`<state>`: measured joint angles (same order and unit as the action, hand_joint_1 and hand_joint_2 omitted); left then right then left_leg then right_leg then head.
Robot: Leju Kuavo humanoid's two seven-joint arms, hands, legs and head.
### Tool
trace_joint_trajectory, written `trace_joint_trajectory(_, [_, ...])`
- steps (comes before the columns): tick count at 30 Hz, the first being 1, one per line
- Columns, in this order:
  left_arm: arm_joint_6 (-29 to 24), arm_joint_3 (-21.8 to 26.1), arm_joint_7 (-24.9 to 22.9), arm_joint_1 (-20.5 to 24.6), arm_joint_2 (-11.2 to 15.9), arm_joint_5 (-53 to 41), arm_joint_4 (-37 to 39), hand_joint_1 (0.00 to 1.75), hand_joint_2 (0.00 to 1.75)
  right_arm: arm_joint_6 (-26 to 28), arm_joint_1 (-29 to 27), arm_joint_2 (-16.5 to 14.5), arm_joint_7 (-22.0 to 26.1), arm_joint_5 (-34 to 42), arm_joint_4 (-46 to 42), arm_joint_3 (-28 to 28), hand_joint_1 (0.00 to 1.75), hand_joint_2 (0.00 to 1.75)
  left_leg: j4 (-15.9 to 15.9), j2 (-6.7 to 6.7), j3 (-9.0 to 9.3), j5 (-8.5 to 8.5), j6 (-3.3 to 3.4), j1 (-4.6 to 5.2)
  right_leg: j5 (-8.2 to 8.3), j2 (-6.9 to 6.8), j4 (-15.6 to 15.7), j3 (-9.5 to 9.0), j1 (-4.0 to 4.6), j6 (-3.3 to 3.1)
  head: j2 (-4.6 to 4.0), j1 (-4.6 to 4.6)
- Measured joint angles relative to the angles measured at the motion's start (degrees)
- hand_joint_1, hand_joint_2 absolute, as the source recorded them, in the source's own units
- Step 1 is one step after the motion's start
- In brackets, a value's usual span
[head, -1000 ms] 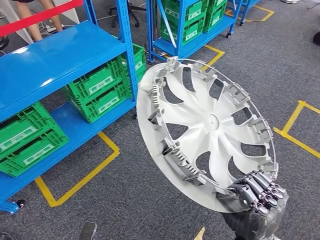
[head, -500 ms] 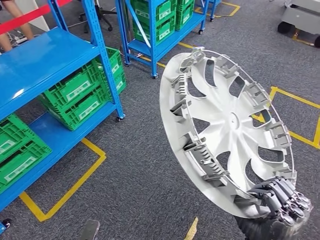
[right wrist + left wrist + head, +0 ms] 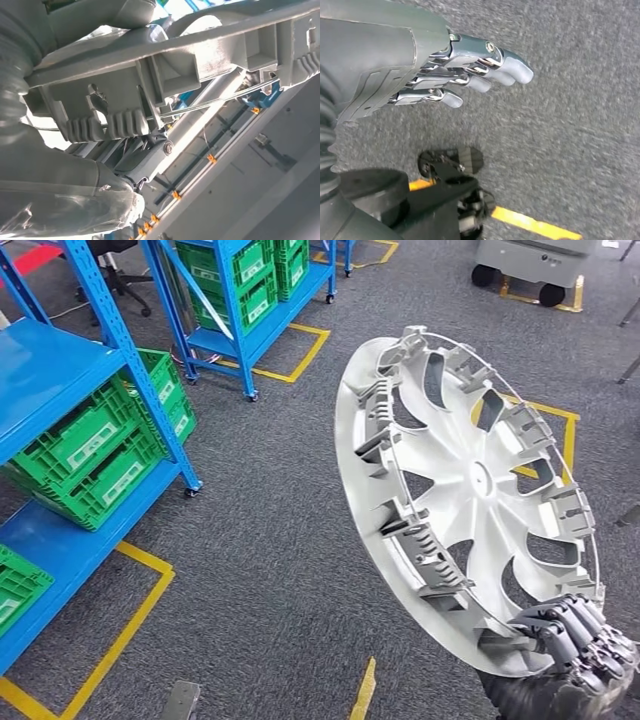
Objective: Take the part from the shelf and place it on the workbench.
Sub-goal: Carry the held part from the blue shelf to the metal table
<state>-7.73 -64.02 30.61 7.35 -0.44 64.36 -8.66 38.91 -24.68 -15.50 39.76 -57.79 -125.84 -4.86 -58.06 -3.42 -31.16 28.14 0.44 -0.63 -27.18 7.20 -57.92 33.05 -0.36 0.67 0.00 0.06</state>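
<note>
right hand (image 3: 570, 645) at the lower right of the head view, fingers clamped over the bottom rim of the silver wheel cover (image 3: 468, 490), which tilts up across the right half of the frame above the grey carpet (image 3: 264, 540). left hand (image 3: 433, 75) hangs over the carpet, fingers straight and close together, holding nothing. blue shelf (image 3: 53, 370) with green crates (image 3: 90, 455) sits at the upper left, yellow floor tape (image 3: 113, 630) below it.
</note>
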Motion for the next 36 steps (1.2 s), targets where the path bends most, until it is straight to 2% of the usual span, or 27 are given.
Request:
trace_joint_trajectory(1, [0.0, 0.0, 0.0, 0.1, 0.0, 0.1, 0.0, 0.0, 1.75, 0.0, -0.2, 0.0, 0.0, 0.0, -0.1, 0.1, 1.75, 1.75, 0.3, 0.65, -0.03, -0.25, 0.3, -0.11, -0.15, -0.55, -0.2, 0.44, 0.04, 0.31, 0.0, 0.07])
trace_joint_trajectory(2, [-0.1, -0.1, -0.1, 0.2, 0.0, 0.2, 0.0, 0.0, 1.75, 0.0, -0.3, -0.1, 0.0, -0.1, -0.2, 0.1, 1.75, 1.75, 0.6, 1.38, -0.07, -0.49, 0.61, -0.26, -0.89, -1.83, -1.3, 1.18, 0.13, 0.6, 0.0, 0.27])
trace_joint_trajectory(4, [-0.3, -0.2, -0.4, 0.2, -0.1, 0.3, 0.0, 0.0, 1.75, 0.0, -0.3, -0.3, 0.0, -0.4, -0.4, 0.3, 1.75, 1.75, 0.9, 2.95, -0.17, -0.75, 0.96, -0.37, -4.18, -5.34, -6.9, 3.93, 0.12, 1.12, 0.0, 0.78])
trace_joint_trajectory(6, [-0.5, -0.3, -0.8, 0.0, -0.1, 0.4, 0.0, 0.0, 1.75, 0.0, -0.3, -0.4, 0.0, -0.8, -0.6, 0.6, 1.75, 1.75, 0.9, 4.65, -0.32, -0.77, 0.99, -0.32, -7.25, -6.7, -14.0, 7.12, -0.22, 1.67, 0.0, 1.04])
trace_joint_trajectory(7, [-0.6, -0.3, -0.9, -0.1, -0.1, 0.4, 0.0, 0.0, 1.75, 0.0, -0.3, -0.4, 0.0, -1.0, -0.8, 0.8, 1.75, 1.75, 0.9, 5.48, -0.35, -0.76, 0.97, -0.31, -7.4, -6.9, -15.5, 7.68, -0.41, 1.9, 0.0, 1.03])
trace_joint_trajectory(8, [-0.6, -0.3, -1.0, -0.1, -0.1, 0.5, 0.0, 0.0, 1.75, 0.0, -0.4, -0.5, 0.0, -1.2, -1.0, 1.0, 1.75, 1.75, 0.9, 6.26, -0.34, -0.74, 0.91, -0.32, -6.44, -7.16, -14.6, 7.05, -0.58, 2.08, 0.0, 1.06])
trace_joint_trajectory(9, [-0.7, -0.4, -1.0, -0.1, -0.1, 0.5, 0.0, 0.0, 1.75, 0.0, -0.5, -0.6, 0.0, -1.4, -1.2, 1.3, 1.75, 1.75, 0.9, 6.96, -0.27, -0.69, 0.78, -0.34, -4.63, -7.66, -11.4, 5.2, -0.73, 2.18, 0.0, 1.05])
trace_joint_trajectory(11, [-0.8, -0.5, -1.0, 0.0, -0.2, 0.7, 0.0, 0.0, 1.75, 0.0, -0.6, -1.0, 0.0, -1.8, -1.9, 2.0, 1.75, 1.75, 0.8, 8.11, -0.02, -0.56, 0.24, -0.24, -1.78, -9.72, -3.3, 0.7, -0.71, 2.18, 0.0, 1.04])
trace_joint_trajectory(12, [-0.9, -0.6, -1.0, 0.0, -0.2, 0.9, 0.0, 0.0, 1.75, 0.0, -0.7, -1.2, 0.0, -1.9, -2.3, 2.3, 1.75, 1.75, 0.8, 8.54, 0.07, -0.54, -0.13, -0.14, -1.16, -10.41, -0.7, -0.77, -0.56, 1.95, 0.0, 1.01])
trace_joint_trajectory(13, [-1.0, -0.7, -1.0, 0.0, -0.2, 1.0, 0.0, 0.0, 1.75, 0.0, -0.9, -1.4, 0.0, -1.8, -2.7, 2.9, 1.75, 1.75, 0.8, 8.92, 0.13, -0.58, -0.5, -0.03, -1.14, -10.71, 0.3, -1.26, -0.38, 1.67, 0.0, 0.95])
trace_joint_trajectory(15, [-1.3, -0.9, -0.9, 0.0, -0.1, 1.4, 0.0, 0.0, 1.75, 0.0, -1.9, -2.0, 0.0, -1.2, -3.7, 4.7, 1.75, 1.75, 0.8, 9.67, 0.26, -0.7, -1.22, -0.03, -0.99, -9.71, 0.2, -0.92, -0.18, 0.87, 0.0, 0.9])
trace_joint_trajectory(16, [-1.3, -1.0, -0.8, 0.1, -0.1, 1.7, 0.0, 0.0, 1.75, 0.0, -2.6, -2.3, 0.0, -0.6, -4.4, 6.0, 1.75, 1.75, 0.7, 9.37, 0.3, -0.44, -1.6, -0.15, -0.87, -9.2, 0.3, -0.82, -0.25, 0.47, 0.0, 0.85])
trace_joint_trajectory(17, [-1.3, -1.1, -0.7, 0.1, -0.1, 2.0, 0.0, 0.0, 1.75, 0.0, -3.2, -2.6, 0.0, 0.1, -5.0, 7.3, 1.75, 1.75, -0.1, 8.42, 0.08, 0.4, -1.9, -0.28, -0.69, -8.7, 0.4, -0.81, -0.33, 0.03, 0.0, 0.83])
trace_joint_trajectory(19, [-1.3, -1.2, -0.6, -0.1, 0.0, 2.4, 0.0, 0.0, 1.75, 0.0, -4.0, -3.1, -0.2, 1.6, -6.0, 9.8, 1.75, 1.75, -5.1, 5.55, -1.9, 3.9, -2.18, -0.45, -0.31, -7.57, 0.6, -0.88, -0.46, -0.7, 0.0, 0.68])
trace_joint_trajectory(21, [-1.3, -1.3, -0.5, -0.6, 0.1, 2.9, 0.0, 0.0, 1.75, 0.0, -4.5, -3.4, -0.6, 2.3, -6.8, 12.2, 1.75, 1.75, -12.8, 4.14, -5.25, 7.54, -2.04, -0.39, -0.06, -6.09, 0.5, -0.58, -0.21, -1.1, 0.0, 0.64])
trace_joint_trajectory(22, [-1.3, -1.3, -0.4, -0.8, 0.1, 3.1, 0.0, 0.0, 1.75, 0.0, -4.8, -3.4, -1.0, 2.4, -7.2, 13.4, 1.75, 1.75, -15.2, 3.97, -6.31, 8.04, -1.87, -0.33, 0.04, -5.25, 0.5, -0.48, -0.02, -1.23, 0.0, 0.63])
trace_joint_trajectory(23, [-1.3, -1.3, -0.3, -0.9, 0.2, 3.3, 0.0, 0.0, 1.75, 0.0, -5.1, -3.5, -1.4, 2.4, -7.5, 14.6, 1.75, 1.75, -15.5, 3.89, -6.45, 7.36, -1.59, -0.24, 0.12, -4.41, 0.5, -0.41, 0.17, -1.32, 0.0, 0.65])
trace_joint_trajectory(24, [-1.3, -1.3, -0.2, -0.9, 0.2, 3.5, 0.0, 0.0, 1.75, 0.0, -5.4, -3.6, -1.8, 2.3, -7.8, 15.7, 1.75, 1.75, -13.4, 3.63, -5.52, 5.6, -1.16, -0.11, 0.18, -3.57, 0.4, -0.39, 0.39, -1.36, 0.0, 0.64])
trace_joint_trajectory(25, [-1.3, -1.3, -0.1, -0.9, 0.2, 3.7, 0.0, 0.0, 1.75, 0.0, -5.6, -3.7, -2.2, 2.3, -8.1, 16.7, 1.75, 1.75, -9.9, 2.78, -3.86, 3.33, -0.54, 0.08, 0.24, -2.77, 0.4, -0.4, 0.53, -1.37, 0.0, 0.63])
trace_joint_trajectory(27, [-1.3, -1.3, 0.1, -0.9, 0.5, 4.1, 0.2, 0.0, 1.75, 0.0, -5.8, -3.8, -2.9, 2.0, -8.6, 18.5, 1.75, 1.75, -2.9, 0.07, -0.68, 0.4, 0.85, 0.38, 0.39, -1.36, 0.2, -0.19, 0.76, -1.21, 0.0, 0.76])
trace_joint_trajectory(28, [-1.3, -1.3, 0.1, -1.0, 0.6, 4.3, 0.2, 0.0, 1.75, 0.0, -5.9, -3.8, -3.2, 1.9, -8.9, 19.3, 1.75, 1.75, -0.9, -0.9, 0.17, 0.01, 1.23, 0.49, 0.52, -0.74, 0.1, 0.09, 0.67, -1.01, 0.0, 0.78])
trace_joint_trajectory(29, [-1.3, -1.3, 0.1, -1.0, 0.6, 4.5, 0.3, 0.0, 1.75, 0.0, -6.0, -3.8, -3.5, 1.8, -9.1, 20.0, 1.75, 1.75, -0.1, -1.16, 0.45, 0.16, 1.36, 0.57, 0.68, -0.13, 0.0, 0.42, 0.54, -0.71, 0.0, 0.81])
trace_joint_trajectory(30, [-1.3, -1.3, 0.2, -1.0, 0.6, 4.6, 0.3, 0.0, 1.75, 0.0, -6.2, -3.9, -3.8, 1.6, -9.4, 20.6, 1.75, 1.75, 0.4, -0.66, 0.58, 0.12, 1.25, 0.59, 0.86, 0.55, 0.1, 0.77, 0.39, -0.37, 0.0, 0.75])
trace_joint_trajectory(31, [-1.2, -1.3, 0.2, -0.9, 0.5, 4.8, 0.3, 0.0, 1.75, 0.0, -6.4, -3.9, -4.2, 1.5, -9.6, 21.3, 1.75, 1.75, 0.8, 0.07, 0.71, -0.07, 1.12, 0.5, 0.9, 0.56, -0.1, 1.13, 0.36, -0.05, 0.0, 0.74])
trace_joint_trajectory(33, [-1.1, -1.3, 0.3, -0.9, 0.5, 5.2, 0.4, 0.0, 1.75, 0.0, -6.6, -4.0, -4.7, 1.3, -10.0, 22.5, 1.75, 1.75, 1.8, 1.59, 0.97, -0.62, 1.15, 0.16, -0.62, -1.94, -2.3, 2.56, 0.53, 0.55, 0.0, 1.04])
trace_joint_trajectory(35, [-1.1, -1.4, 0.3, -1.1, 0.4, 5.4, 0.4, 0.0, 1.75, 0.0, -6.5, -4.0, -5.1, 1.2, -10.2, 23.5, 1.75, 1.75, 2.1, 3.23, 1.01, -0.82, 1.22, 0.02, -4.16, -5.51, -8.7, 5.57, 0.4, 1.14, 0.0, 1.39])
trace_joint_trajectory(36, [-1.1, -1.4, 0.3, -1.3, 0.4, 5.5, 0.4, 0.0, 1.75, 0.0, -6.4, -4.0, -5.2, 1.2, -10.2, 23.9, 1.75, 1.75, 2.1, 4.12, 0.97, -0.8, 1.18, 0.01, -5.72, -6.35, -12.3, 7.24, 0.16, 1.47, 0.0, 1.46])
